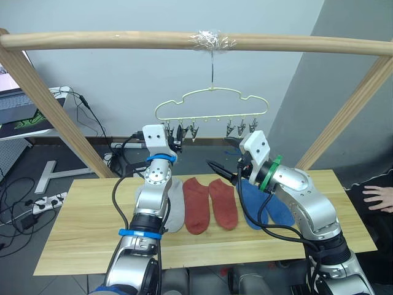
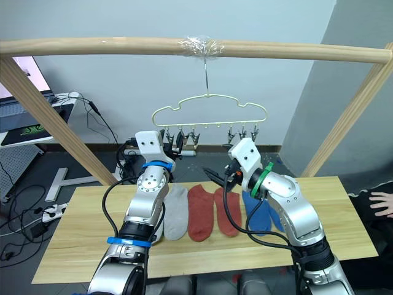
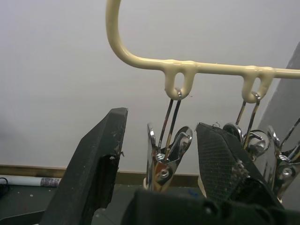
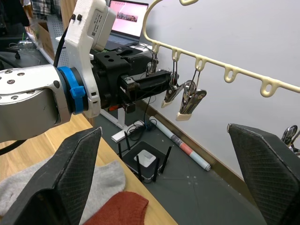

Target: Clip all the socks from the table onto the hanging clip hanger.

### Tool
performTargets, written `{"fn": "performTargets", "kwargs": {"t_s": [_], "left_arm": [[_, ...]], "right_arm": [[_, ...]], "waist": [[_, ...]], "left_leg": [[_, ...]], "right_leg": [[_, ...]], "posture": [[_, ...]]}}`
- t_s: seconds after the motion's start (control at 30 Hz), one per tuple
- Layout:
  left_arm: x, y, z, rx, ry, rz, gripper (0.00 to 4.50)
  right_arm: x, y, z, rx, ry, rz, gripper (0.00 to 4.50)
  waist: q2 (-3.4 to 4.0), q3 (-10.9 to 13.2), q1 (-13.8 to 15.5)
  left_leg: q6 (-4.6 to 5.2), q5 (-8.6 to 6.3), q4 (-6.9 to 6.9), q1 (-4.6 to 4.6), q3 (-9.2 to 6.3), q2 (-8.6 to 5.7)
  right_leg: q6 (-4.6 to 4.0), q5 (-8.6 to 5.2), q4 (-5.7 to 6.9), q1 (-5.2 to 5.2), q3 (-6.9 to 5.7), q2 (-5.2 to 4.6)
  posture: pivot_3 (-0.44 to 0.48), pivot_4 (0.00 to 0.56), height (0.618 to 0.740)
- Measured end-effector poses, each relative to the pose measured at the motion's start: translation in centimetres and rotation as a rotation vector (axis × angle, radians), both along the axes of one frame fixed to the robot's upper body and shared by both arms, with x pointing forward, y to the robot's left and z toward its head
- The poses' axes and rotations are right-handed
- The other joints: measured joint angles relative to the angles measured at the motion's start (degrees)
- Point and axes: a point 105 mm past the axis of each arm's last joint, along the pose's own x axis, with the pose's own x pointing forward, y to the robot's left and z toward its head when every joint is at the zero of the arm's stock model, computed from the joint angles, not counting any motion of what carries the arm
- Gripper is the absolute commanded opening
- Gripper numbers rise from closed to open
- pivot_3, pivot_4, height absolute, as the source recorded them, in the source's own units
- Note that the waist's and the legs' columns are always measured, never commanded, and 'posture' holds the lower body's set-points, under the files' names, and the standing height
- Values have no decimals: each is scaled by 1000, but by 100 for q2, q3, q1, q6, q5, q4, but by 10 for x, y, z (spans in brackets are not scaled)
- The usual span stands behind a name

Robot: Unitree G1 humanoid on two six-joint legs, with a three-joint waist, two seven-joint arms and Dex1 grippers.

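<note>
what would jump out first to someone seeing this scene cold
The pale yellow-green wire clip hanger hangs from a thick wooden pole, with the left gripper raised to it, open fingers straddling a metal clip. Below, grey, rust red and blue ankle socks lie in a row on the pale plank table, the open right gripper hovering above.

Both arms raised, each gripper's fingers spread.
</note>
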Motion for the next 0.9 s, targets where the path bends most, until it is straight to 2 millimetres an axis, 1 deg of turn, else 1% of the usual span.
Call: {"fn": "performTargets", "kwargs": {"t_s": [0.17, 0.27, 0.4, 0.47, 0.53, 0.7, 0.8, 0.87, 0.9], "left_arm": [[0, 0, 1, 1, -5, 4, 2630], [1, 0, 4, 5, -18, 5, 2091], [1, -1, 10, 7, -43, 2, 874], [1, -1, 10, 7, -43, 2, 400], [1, -1, 10, 7, -43, 2, 38], [1, -1, 10, -1, -40, -3, 15], [2, -3, 8, -21, -23, -42, 15], [2, -5, 7, -27, -6, -70, 15], [2, -5, 7, -27, -2, -85, 15]], "right_arm": [[0, 0, -1, -1, 6, 0, 4500], [0, 0, -1, -2, 9, -1, 4500], [0, 0, -2, -3, 12, -1, 4500], [0, 0, -2, -3, 12, -1, 4500], [0, 0, -1, -2, 12, 0, 4500], [1, 2, 2, 3, 2, 5, 4500], [1, 7, 6, 28, 1, 6, 4500], [3, 7, 2, 41, 23, -27, 4500], [4, 4, -3, 42, 44, -56, 4500]], "waist": [[0, 0, -2], [-1, 1, -2], [-1, 1, -3], [-1, 2, -3], [-1, 2, -3], [-1, 2, -2], [-1, 2, -2], [-1, 2, -1], [-2, 3, 2]], "left_leg": [[0, 0, 0, 0, 0, 0], [0, 0, 0, -1, 0, 0], [0, 0, 0, -1, 0, 0], [0, 0, 0, -2, -1, 0], [0, 0, 0, -2, -1, 0], [0, 0, 0, -5, -1, 0], [0, 0, -1, -5, -4, 0], [0, 0, -1, -8, -4, 0], [0, 0, 0, -10, -5, 0]], "right_leg": [[0, 0, 0, 0, 0, 0], [1, 0, 0, 0, -1, 0], [2, -1, -1, 0, 0, 0], [2, -1, -1, -1, -1, 0], [2, -1, -2, -1, -1, 0], [1, 0, -1, -3, -1, 0], [2, -1, -1, -3, -4, 0], [1, 0, -2, -4, -4, 0], [0, 0, -3, -4, -5, 0]], "posture": [[214, 143, 740], [214, 143, 740], [214, 143, 740], [220, 142, 740], [220, 142, 740], [227, 143, 740], [237, 146, 740], [241, 151, 740], [243, 153, 740]]}}
